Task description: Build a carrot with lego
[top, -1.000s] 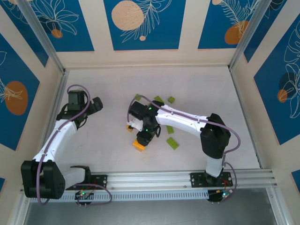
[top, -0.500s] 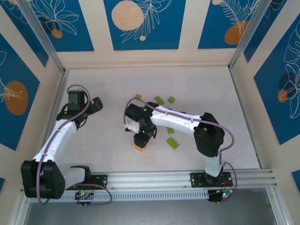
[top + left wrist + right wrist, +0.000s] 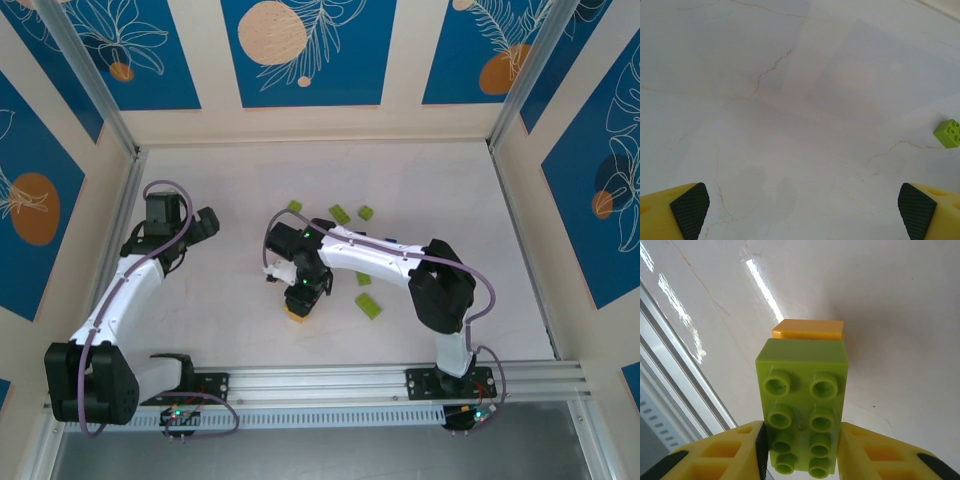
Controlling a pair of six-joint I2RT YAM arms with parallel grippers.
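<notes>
My right gripper is shut on a lime green lego brick with two rows of studs, held by its long sides. Just past the brick's far end lies an orange lego brick on the table; whether the two touch I cannot tell. From above, the right gripper hangs over that orange brick near the table's middle. My left gripper is off to the left, away from the bricks. Its jaws stand wide open over bare table, with one green brick at the right edge.
Loose green bricks lie around the right arm: one at the back left, two behind the arm, two in front of it. A metal rail runs along the near edge. Side walls close in the table.
The right gripper has shifted slightly down and toward the near edge with the green brick, ending over the orange brick. The left arm has not moved.
</notes>
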